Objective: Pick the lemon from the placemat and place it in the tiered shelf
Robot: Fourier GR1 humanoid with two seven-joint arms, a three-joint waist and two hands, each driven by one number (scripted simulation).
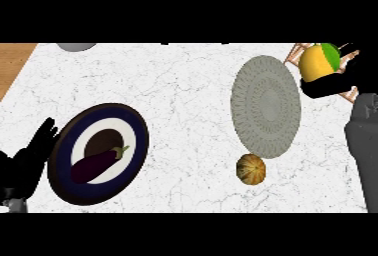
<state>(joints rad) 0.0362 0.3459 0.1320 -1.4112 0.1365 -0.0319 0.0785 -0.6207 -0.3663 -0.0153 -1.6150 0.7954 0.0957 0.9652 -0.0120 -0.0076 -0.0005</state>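
Observation:
The yellow lemon is up at the far right, over the wooden tiered shelf, only parts of which show. My right hand is curled round the lemon from below and behind, and its grey forearm runs down the right edge. A green patch on the lemon is part of the fruit itself. The grey oval placemat lies bare just left of the shelf. My left hand rests open at the left edge, fingers up.
A dark blue plate with a white inner ring carries a purple eggplant beside my left hand. A small orange-brown ribbed melon lies below the placemat. A grey round object peeks in at the top left, by the counter's white corner.

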